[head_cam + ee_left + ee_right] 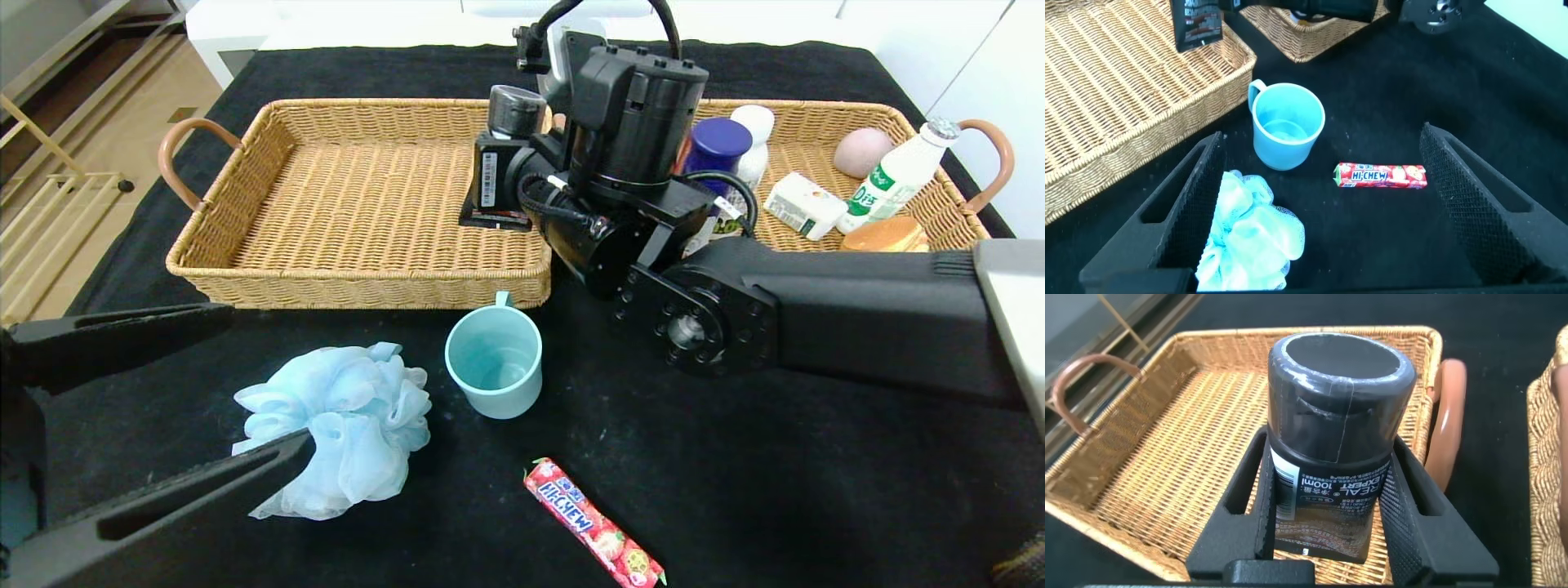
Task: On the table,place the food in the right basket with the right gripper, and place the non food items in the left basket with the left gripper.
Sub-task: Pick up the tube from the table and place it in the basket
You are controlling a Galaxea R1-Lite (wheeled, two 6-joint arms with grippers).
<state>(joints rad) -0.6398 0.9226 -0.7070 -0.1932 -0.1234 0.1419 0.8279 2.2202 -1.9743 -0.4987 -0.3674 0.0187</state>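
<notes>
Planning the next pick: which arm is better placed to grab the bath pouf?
Left. The open left gripper hangs right by the pouf, while the right gripper holds a tube over the left basket.

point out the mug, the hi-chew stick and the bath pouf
mug (pixel 494 359): head view, on the inside wall of the cup
Hi-Chew stick (pixel 592 523): head view, on the middle of the red wrapper
bath pouf (pixel 343 425): head view, on the centre of the pale-blue mesh

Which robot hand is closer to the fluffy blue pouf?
Left. The left gripper is open right around the bath pouf; the right gripper holds a black-capped tube far off, over the left basket.
</notes>
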